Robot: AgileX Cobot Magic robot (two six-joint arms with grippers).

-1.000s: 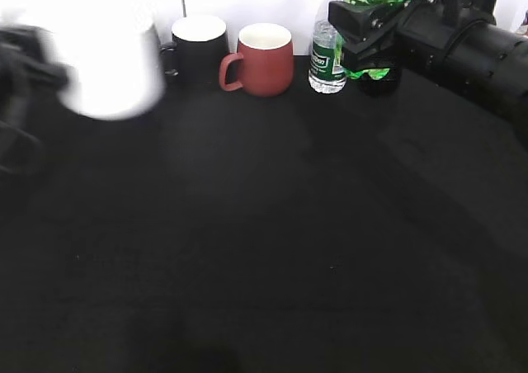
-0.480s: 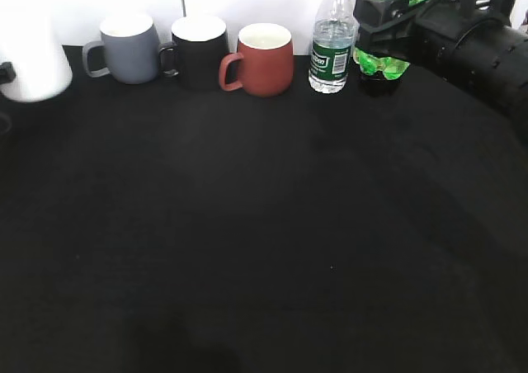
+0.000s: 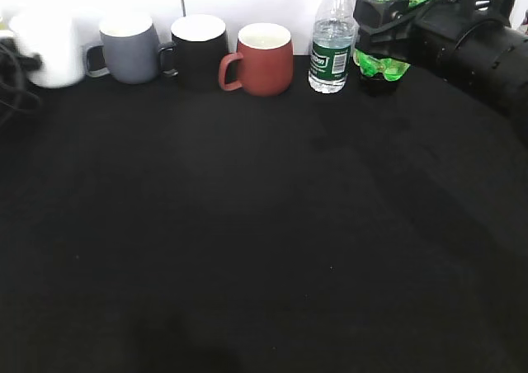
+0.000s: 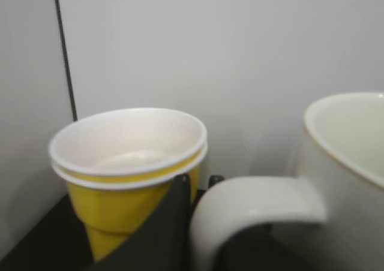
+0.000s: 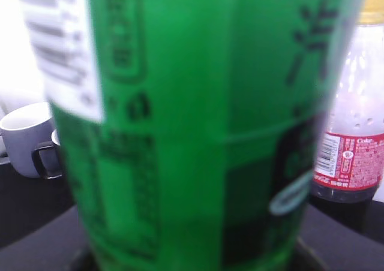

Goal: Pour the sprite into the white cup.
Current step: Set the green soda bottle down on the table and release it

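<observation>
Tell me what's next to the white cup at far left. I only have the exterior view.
Observer: A yellow cup with a white inside stands beside the handle of the white cup, against the wall.
Operator: Is the left claw on the handle?
Observer: One dark finger of the left claw sits between the handle and the yellow cup. The other is hidden, so I cannot tell the grip.
Operator: Anything behind the green bottle?
Observer: Yes. In the right wrist view a cola bottle with a red label stands just past the green bottle.
</observation>
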